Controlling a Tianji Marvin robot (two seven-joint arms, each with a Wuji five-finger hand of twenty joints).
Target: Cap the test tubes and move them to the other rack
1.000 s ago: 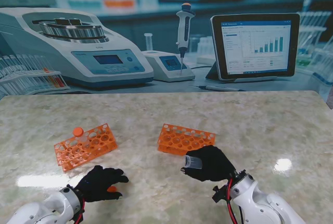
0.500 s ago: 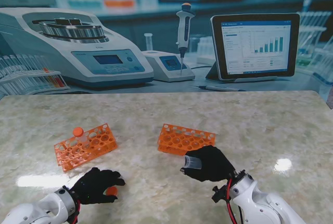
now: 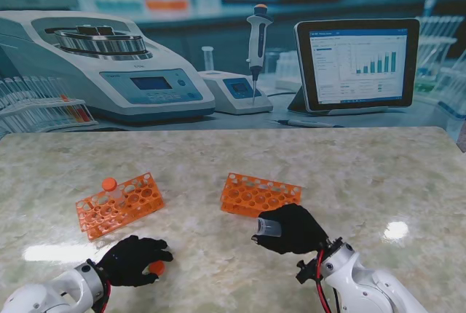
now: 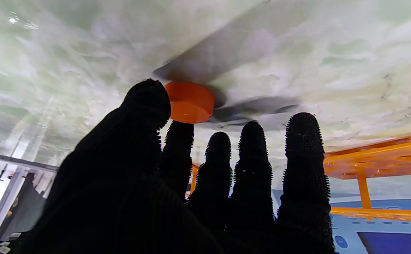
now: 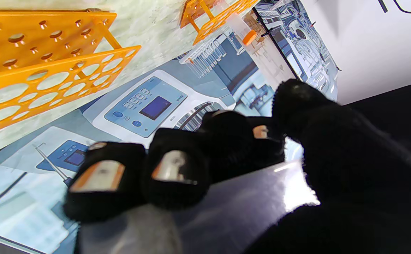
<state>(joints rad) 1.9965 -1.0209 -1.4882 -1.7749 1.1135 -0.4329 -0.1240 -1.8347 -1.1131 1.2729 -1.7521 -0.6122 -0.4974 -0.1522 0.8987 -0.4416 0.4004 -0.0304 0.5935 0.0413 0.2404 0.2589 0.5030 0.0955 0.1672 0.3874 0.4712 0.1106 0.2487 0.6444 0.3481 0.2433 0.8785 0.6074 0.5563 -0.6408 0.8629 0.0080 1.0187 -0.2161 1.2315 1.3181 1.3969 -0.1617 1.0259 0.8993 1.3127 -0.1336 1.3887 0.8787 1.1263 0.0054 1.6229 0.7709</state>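
- My right hand (image 3: 293, 228) is clamped on a clear, uncapped tube (image 3: 269, 226), its mouth toward nine o'clock.
- My left hand's thumb and forefinger are at a flat orange cap (image 3: 155, 267); whether they grip it I cannot tell.

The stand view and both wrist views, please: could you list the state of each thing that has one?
Left hand: thumb and finger at the loose cap, grip unclear.
Orange cap: on the table, off any tube.
Right hand: shut on the test tube.
Test tube: uncapped, held off the table.
Left rack: holds one capped tube.
Right rack: no tubes seen.
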